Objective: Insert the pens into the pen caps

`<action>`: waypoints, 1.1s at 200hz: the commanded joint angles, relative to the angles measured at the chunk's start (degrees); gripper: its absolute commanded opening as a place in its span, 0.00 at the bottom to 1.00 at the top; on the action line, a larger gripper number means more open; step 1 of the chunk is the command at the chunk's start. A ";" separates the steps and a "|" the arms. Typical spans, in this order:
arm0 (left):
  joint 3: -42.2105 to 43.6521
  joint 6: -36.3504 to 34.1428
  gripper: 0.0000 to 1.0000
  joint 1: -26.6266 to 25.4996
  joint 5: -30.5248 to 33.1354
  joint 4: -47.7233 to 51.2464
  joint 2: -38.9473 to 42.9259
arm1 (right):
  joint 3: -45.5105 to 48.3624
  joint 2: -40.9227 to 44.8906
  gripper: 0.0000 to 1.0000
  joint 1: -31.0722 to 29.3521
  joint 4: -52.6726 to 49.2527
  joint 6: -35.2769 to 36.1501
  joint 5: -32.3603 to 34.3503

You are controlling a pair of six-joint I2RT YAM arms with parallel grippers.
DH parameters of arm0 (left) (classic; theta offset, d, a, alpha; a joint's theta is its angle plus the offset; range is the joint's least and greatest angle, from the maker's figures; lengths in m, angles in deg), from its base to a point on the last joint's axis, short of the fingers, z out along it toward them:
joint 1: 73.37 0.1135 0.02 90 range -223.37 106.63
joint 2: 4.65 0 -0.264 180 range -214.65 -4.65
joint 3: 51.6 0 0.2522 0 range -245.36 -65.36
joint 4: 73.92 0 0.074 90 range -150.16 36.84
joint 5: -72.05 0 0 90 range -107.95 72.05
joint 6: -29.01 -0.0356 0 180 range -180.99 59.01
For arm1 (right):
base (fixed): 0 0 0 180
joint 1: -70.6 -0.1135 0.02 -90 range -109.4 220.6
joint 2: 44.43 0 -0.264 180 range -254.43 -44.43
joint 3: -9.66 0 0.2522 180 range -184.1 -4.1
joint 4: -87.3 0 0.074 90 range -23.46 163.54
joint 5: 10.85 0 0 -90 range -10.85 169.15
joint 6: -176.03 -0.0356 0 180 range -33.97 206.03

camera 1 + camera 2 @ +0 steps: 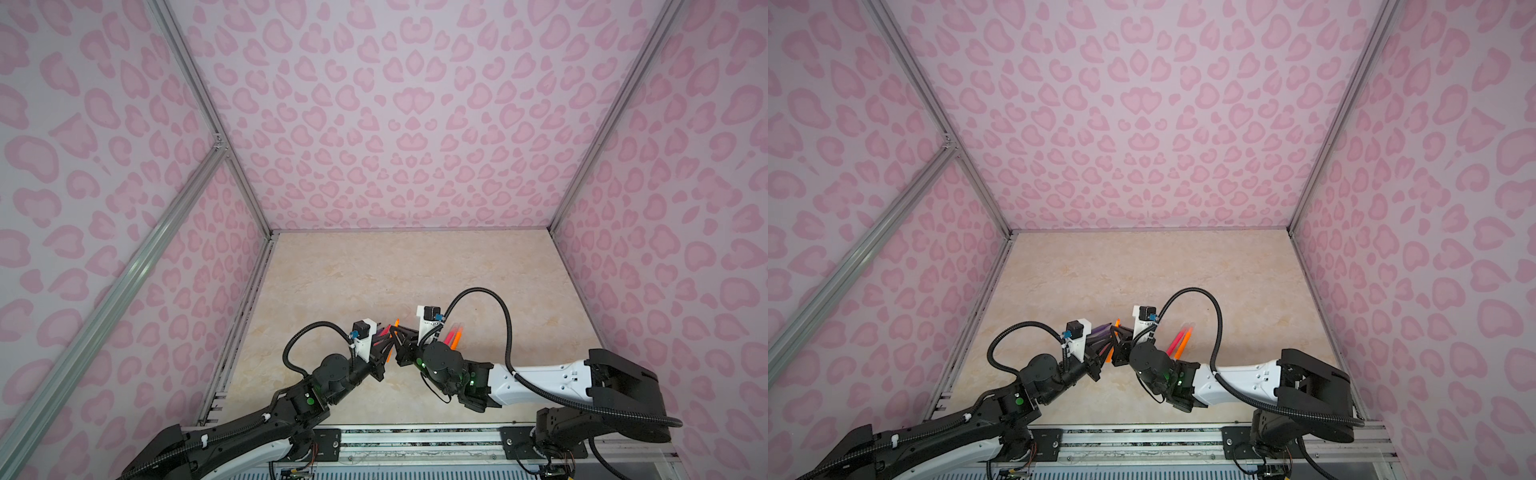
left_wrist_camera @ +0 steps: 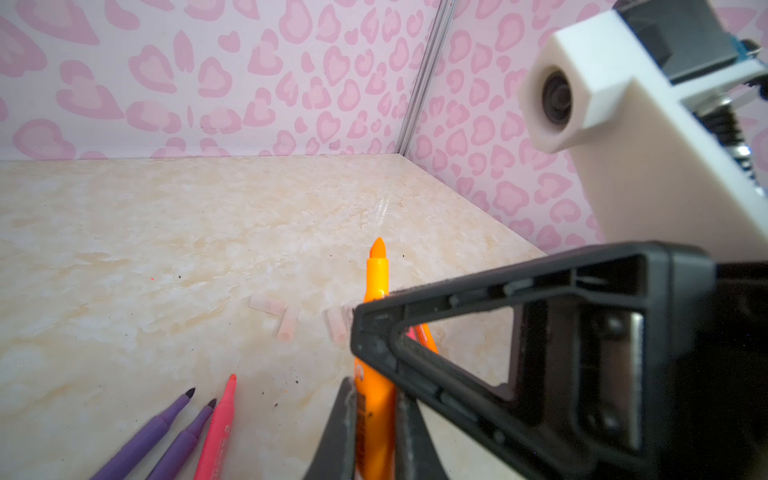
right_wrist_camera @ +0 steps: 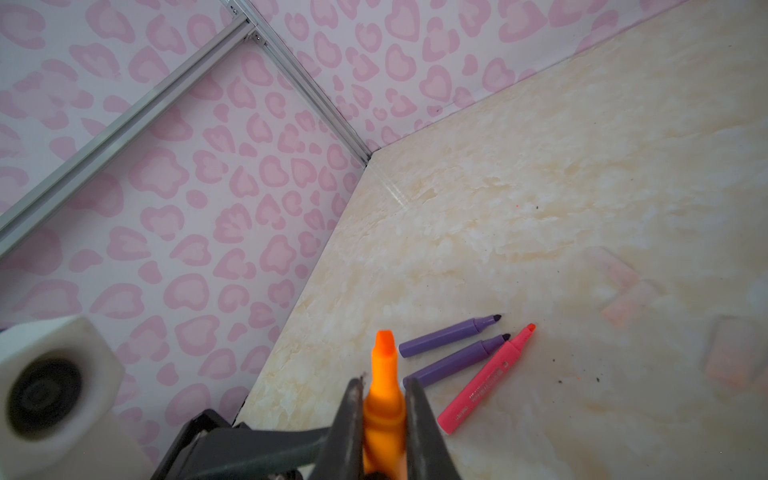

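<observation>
The left claw (image 2: 374,397) clamps the orange pen (image 2: 377,274) by its barrel and the right claw (image 3: 383,384) clamps it nearer the tip, so either pulling early could skew it off line for the clear caps (image 2: 286,322) on the surface (image 2: 166,249) beyond the left claw.

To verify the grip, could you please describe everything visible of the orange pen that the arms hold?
The orange pen is a slim plastic marker, uncapped, with a tapered tip and dark print on its barrel. It is held off the table, tip towards the back wall. The left end effector and right end effector both clamp its barrel.
</observation>
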 commanded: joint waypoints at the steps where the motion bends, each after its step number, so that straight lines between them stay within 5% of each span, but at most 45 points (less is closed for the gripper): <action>1: 0.10 -0.93 0.17 -0.05 -1.08 -1.79 0.38 | 0.49 0.23 0.11 -0.12 0.65 0.04 1.09; 48: 0.23 -1.19 0.29 -0.10 -1.61 -2.10 -0.07 | 0.85 0.95 0.08 -0.12 0.42 1.00 1.44; 95: -0.67 -1.25 0.30 -0.07 -1.93 -2.31 -2.55 | 0.75 0.87 0.07 -0.56 1.12 2.41 1.05; 158: -0.40 -1.01 0.24 -0.05 -1.81 -2.69 -2.05 | -0.46 -0.69 0.06 -1.53 1.13 3.12 1.18; 175: 0.45 -1.17 0.12 -0.06 -2.07 -2.65 -0.26 | -1.15 -1.38 0.06 -1.53 0.98 3.19 0.91; 193: 0.91 -1.27 0.03 -0.06 -1.68 -2.24 1.34 | -1.88 -1.50 0.14 -1.62 0.04 3.53 1.21; 220: 0.78 -0.77 0.03 -0.07 2.69 -0.37 2.19 | -1.74 -0.35 0.43 -1.68 -1.24 4.25 2.95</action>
